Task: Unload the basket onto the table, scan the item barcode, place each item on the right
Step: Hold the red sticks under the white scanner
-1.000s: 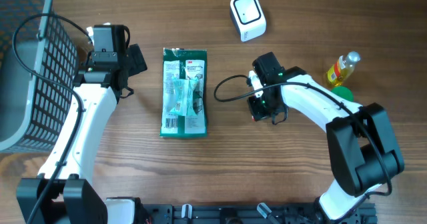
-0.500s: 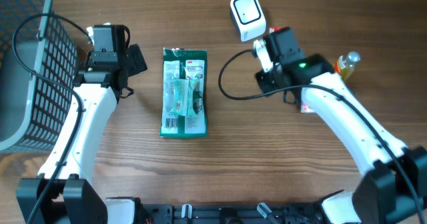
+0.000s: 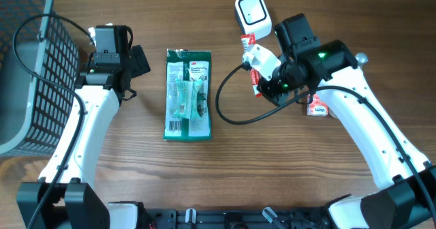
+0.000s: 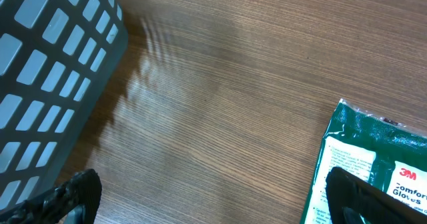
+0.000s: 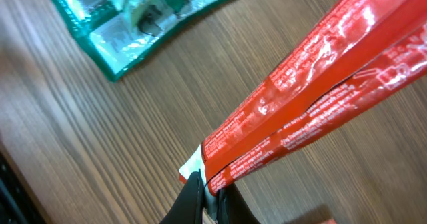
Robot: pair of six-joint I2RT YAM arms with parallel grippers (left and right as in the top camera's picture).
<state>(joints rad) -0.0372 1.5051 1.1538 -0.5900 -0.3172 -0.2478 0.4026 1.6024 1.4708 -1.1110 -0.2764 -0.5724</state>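
Note:
A red-and-white snack packet [image 3: 255,57] hangs above the table just below the white barcode scanner [image 3: 253,16]. My right gripper [image 3: 266,72] is shut on the packet's lower end. In the right wrist view the packet [image 5: 313,71] runs up to the right from the shut gripper [image 5: 211,192]. A green glove pack [image 3: 189,94] lies flat in the middle of the table, also seen as the green pack [image 5: 143,21] and the pack [image 4: 377,161]. My left gripper [image 3: 114,64] stays open between the basket and the pack, with bare wood between its fingers [image 4: 75,192].
A grey mesh basket [image 3: 27,65] fills the far left, its wall [image 4: 47,71] close to my left finger. Another small red-and-white packet [image 3: 317,106] lies under the right arm. A yellow bottle's top [image 3: 361,58] peeks out behind that arm.
My right arm rose from the table and swung up toward the scanner with the red packet in its grip. The left arm and green pack stayed put.

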